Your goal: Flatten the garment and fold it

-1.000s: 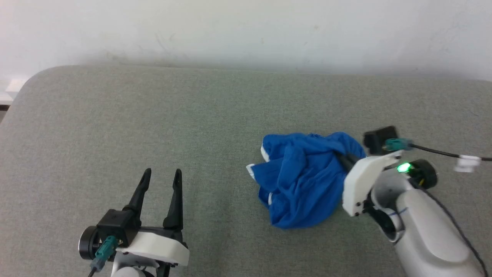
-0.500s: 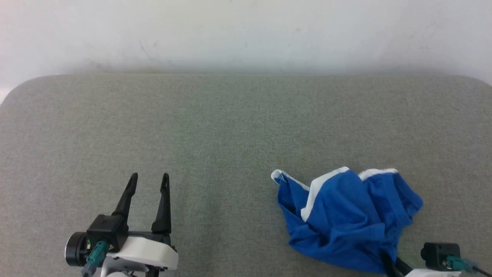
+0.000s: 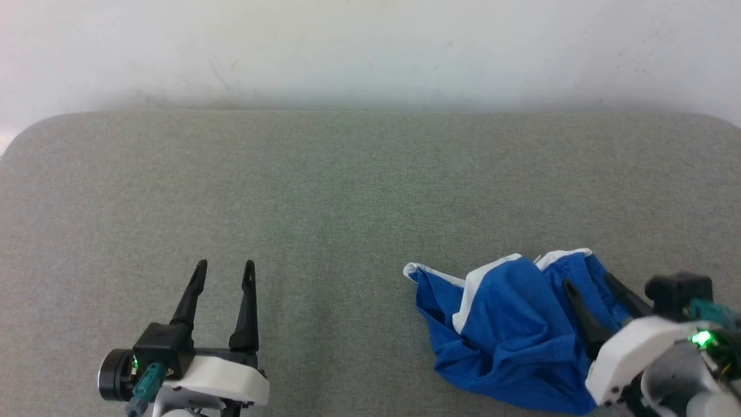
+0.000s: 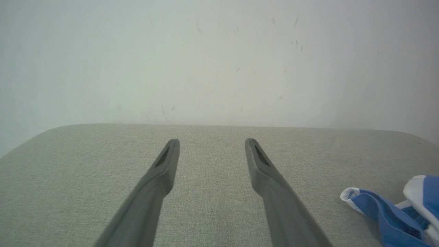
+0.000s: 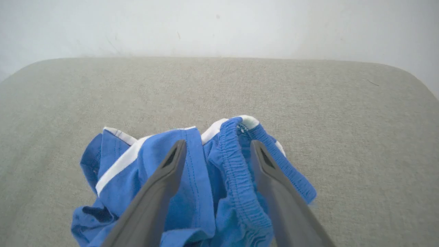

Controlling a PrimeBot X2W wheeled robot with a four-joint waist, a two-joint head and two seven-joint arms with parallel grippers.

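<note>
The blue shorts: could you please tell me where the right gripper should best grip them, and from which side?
Probably the elastic waistband: a thick gathered ridge standing up from the crumpled blue shorts, lying between the fingers of the open right gripper. Come down from the robot's side.

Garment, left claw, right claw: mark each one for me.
garment point(image 3: 509, 330): head view, blue cloth at the middle of the crumpled heap.
left claw point(image 3: 225, 264): head view, midway between its spread fingertips.
right claw point(image 5: 217, 142): right wrist view, midway between its spread fingertips, over the garment.
</note>
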